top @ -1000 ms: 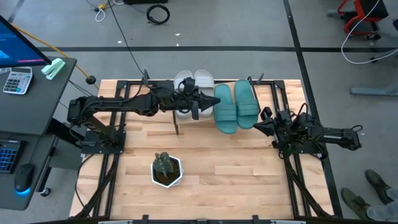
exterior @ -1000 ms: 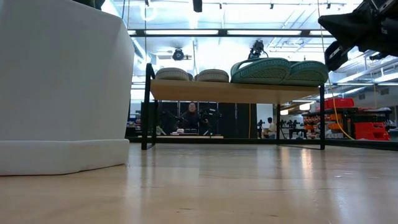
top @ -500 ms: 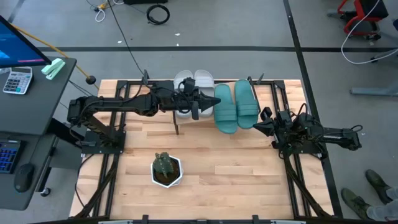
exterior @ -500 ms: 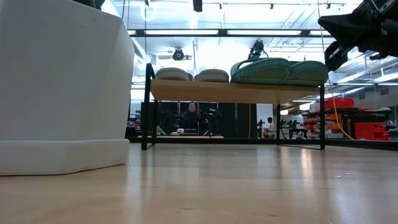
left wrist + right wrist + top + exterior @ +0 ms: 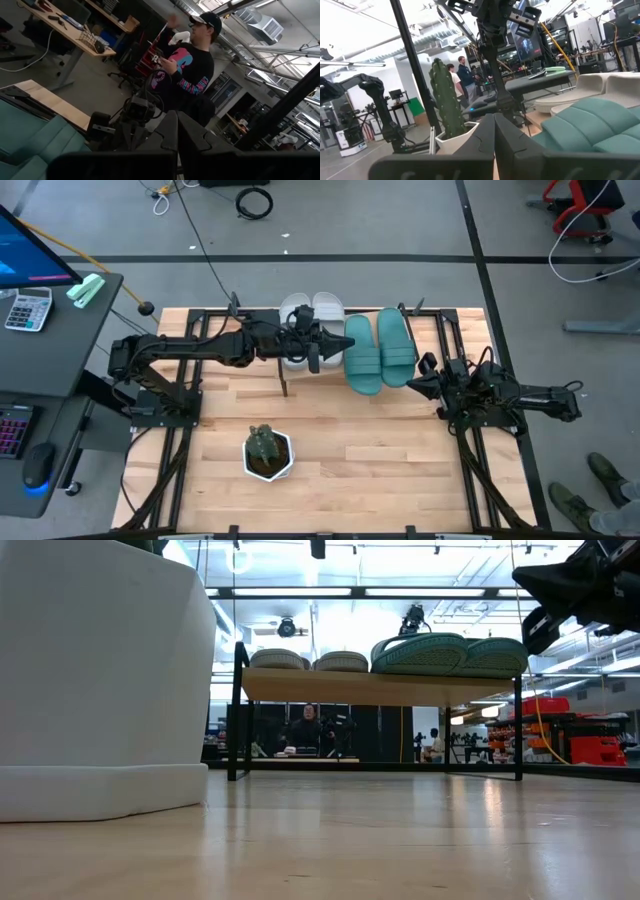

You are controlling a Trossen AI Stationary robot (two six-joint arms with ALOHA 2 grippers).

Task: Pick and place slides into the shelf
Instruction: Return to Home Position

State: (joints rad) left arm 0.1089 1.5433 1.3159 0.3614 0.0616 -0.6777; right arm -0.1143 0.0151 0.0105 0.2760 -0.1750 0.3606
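Pale wooden tabletop [image 5: 350, 470] carries a low light-wood shelf on black legs [image 5: 380, 687], holding two grey rubber slides [image 5: 325, 307] and two teal rubber slides [image 5: 380, 350] side by side. Left gripper [image 5: 325, 348], clenched and empty, hovers above the grey pair; right gripper [image 5: 420, 372], clenched and empty, waits just beside the teal end.

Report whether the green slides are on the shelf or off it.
On: both green slides sit atop the shelf, beside the grey pair.

matt ribbed rubbery slides [image 5: 380, 350], pale smooth wood shelf [image 5: 380, 688] on thin black metal legs [image 5: 233, 720].
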